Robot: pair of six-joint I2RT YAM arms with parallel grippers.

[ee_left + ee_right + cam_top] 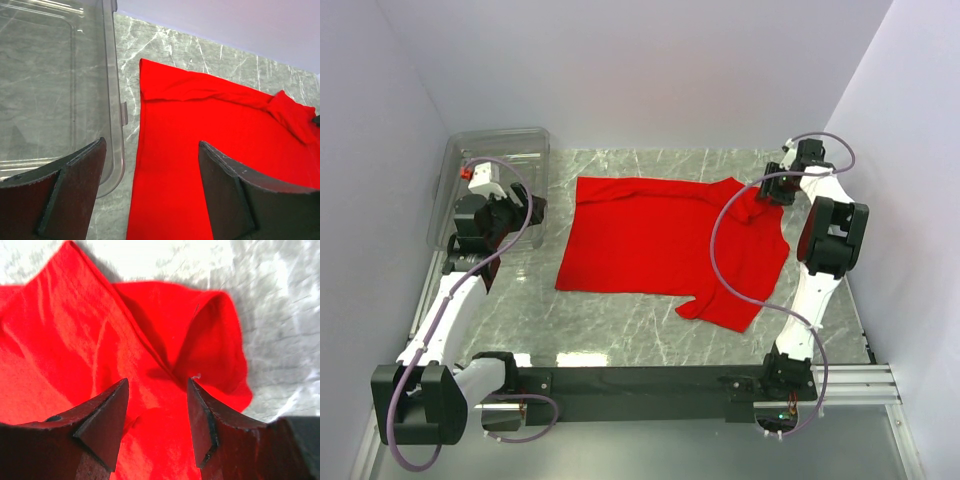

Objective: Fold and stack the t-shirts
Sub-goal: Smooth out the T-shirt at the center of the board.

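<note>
Black rail [640, 380] runs across the near edge w/ both arm bases bolted on it. Left arm [440, 320] leans up the left side and right arm [815, 280] up the right. A purple cable [718, 255] loops off the right arm over the cloth.

Beyond the rail is the grey marbled table [620, 330]. T-shirt [660, 245], plain bright red, lies approx mid-table, spread wide and mostly flat. One sleeve pokes out at its near right corner, toward the right arm.

Left gripper [151, 147] hangs above the right side of a clear plastic bin w/ fingers spread wide and nothing btwn them. Both fingers are over the bin [112, 75]. The bin sits at the far left of the table, just beside the shirt, w/ a thin strip of marble btwn the two.

Farther back, a narrow band along the shirt's far edge is turned over on itself, from the far left corner across toward the right.

Right gripper [157, 382] is at the far right corner, where the cloth is bunched into a raised fold w/ a dark hollow. Its fingers are parted, tips low on either side of a crease. Can't tell if they touch the fabric; no pinch shows.
</note>
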